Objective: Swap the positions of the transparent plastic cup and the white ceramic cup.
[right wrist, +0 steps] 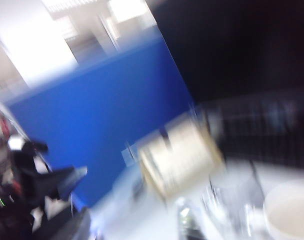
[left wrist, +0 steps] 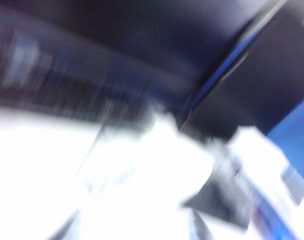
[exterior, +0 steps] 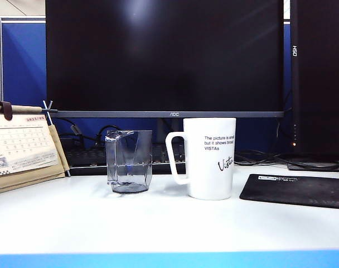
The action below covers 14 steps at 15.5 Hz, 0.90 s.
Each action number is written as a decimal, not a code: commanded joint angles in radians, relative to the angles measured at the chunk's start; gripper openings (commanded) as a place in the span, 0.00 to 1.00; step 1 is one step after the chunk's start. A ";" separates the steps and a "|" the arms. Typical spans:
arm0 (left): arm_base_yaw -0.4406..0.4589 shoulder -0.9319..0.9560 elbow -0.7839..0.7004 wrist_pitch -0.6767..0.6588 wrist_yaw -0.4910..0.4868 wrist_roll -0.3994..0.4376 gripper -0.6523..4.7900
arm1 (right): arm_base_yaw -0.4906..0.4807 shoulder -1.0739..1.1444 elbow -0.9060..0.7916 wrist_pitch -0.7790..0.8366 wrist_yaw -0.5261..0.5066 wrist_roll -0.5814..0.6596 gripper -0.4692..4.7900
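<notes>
Exterior view: transparent plastic cup (exterior: pixel 129 162) beside white ceramic cup (exterior: pixel 209 158); neither tool visible, states untellable.

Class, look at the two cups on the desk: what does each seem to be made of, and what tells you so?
The transparent plastic cup: probably clear plastic, glossy; you see through its faceted walls to the keyboard behind.
The white ceramic cup: likely glazed ceramic; opaque, smooth white with a soft sheen and black printed lettering.
</notes>
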 commanded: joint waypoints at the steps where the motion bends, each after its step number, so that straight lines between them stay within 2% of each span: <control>1: -0.027 0.153 0.008 0.023 0.043 0.058 0.58 | 0.040 0.264 0.023 0.285 -0.111 -0.043 0.49; 2: -0.054 0.242 0.008 0.058 0.037 0.092 0.57 | 0.065 0.407 0.025 0.402 -0.111 -0.040 0.49; 5: -0.115 0.423 0.008 0.150 0.036 0.126 0.57 | 0.166 0.585 0.024 0.472 -0.102 -0.053 0.49; 7: -0.171 0.560 0.008 0.274 -0.016 0.163 0.57 | 0.260 0.666 0.024 0.485 -0.040 -0.140 0.51; 8: -0.183 0.615 0.008 0.315 -0.061 0.198 0.57 | 0.291 0.698 0.024 0.481 0.026 -0.202 0.52; 10: -0.185 0.707 0.008 0.361 -0.109 0.241 0.57 | 0.298 0.760 0.026 0.485 0.060 -0.229 0.56; 11: -0.181 0.756 0.008 0.387 -0.115 0.264 0.57 | 0.295 0.801 0.026 0.484 0.093 -0.237 0.62; 14: -0.183 0.852 0.008 0.467 -0.082 0.267 0.57 | 0.293 0.883 0.027 0.520 0.103 -0.280 0.62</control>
